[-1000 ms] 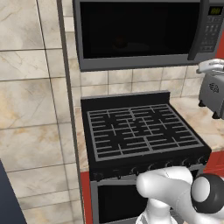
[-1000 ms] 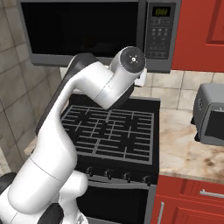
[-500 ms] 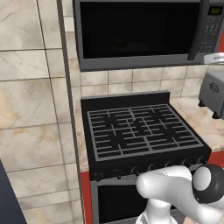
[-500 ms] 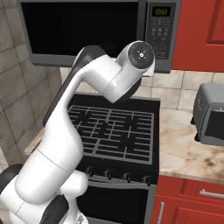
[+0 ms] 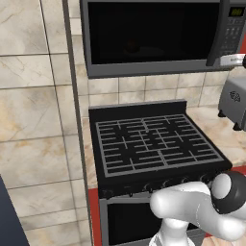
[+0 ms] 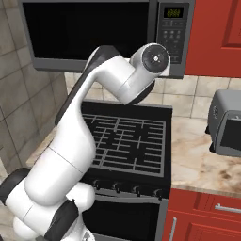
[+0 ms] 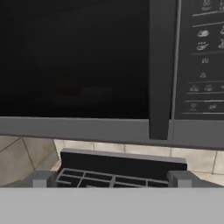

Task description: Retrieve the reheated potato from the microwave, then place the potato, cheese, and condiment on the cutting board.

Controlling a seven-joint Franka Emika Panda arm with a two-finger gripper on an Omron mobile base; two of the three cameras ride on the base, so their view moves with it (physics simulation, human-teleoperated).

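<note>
The microwave point(image 5: 153, 36) hangs above the stove point(image 5: 153, 141) with its door shut. Behind the dark glass there is a faint roundish shape, low on the floor of the oven and a little left of centre — probably the potato point(image 7: 72, 89), though the glass is too murky to be sure.

The gripper point(image 7: 111, 178) is up in front of the microwave, facing the lower part of the door. Its two fingertips point(image 7: 43, 178) stand spread as wide as they go, with nothing between them. The vertical door handle point(image 7: 159, 70) rises just right of centre in the hand view, next to the keypad point(image 7: 203, 57).

That handle is the first thing to take hold of. It is a stiff, slim bar that stands off the door, so the fingers can close around it from either side, and a grip near its middle should give a steady pull. The door will likely swing on its left hinge, so the pull wants to follow an arc rather than a straight line.

The potato, once reached, should be light, firm and a bit rounded — it could roll or slip, so it is best pinched across its widest part.
</note>
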